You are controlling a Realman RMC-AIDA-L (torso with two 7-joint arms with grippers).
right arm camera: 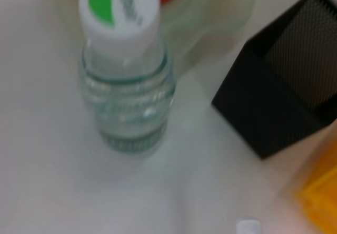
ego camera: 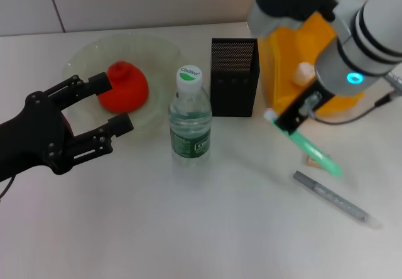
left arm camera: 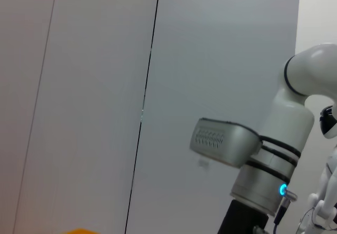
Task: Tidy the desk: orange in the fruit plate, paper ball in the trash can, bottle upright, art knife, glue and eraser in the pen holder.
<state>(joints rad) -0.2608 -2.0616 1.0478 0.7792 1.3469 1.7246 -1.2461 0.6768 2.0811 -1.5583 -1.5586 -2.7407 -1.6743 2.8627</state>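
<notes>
The orange (ego camera: 124,87) lies in the fruit plate (ego camera: 154,46) at the back left. My left gripper (ego camera: 117,102) hovers open just in front of it, holding nothing. The bottle (ego camera: 190,119) stands upright at the centre and shows close up in the right wrist view (right arm camera: 124,65). Behind it stands the black mesh pen holder (ego camera: 234,76) (right arm camera: 287,102). My right gripper (ego camera: 296,117) is shut on the green glue (ego camera: 314,150), held tilted above the table to the right of the pen holder. The eraser (ego camera: 311,161) peeks out beneath it. The grey art knife (ego camera: 333,197) lies on the table. A paper ball (ego camera: 303,71) sits in the yellow trash can (ego camera: 282,59).
The white table runs to a wall at the back. A cable (ego camera: 370,106) trails beside the trash can at the right. The left wrist view shows mostly the wall and my right arm (left arm camera: 274,160).
</notes>
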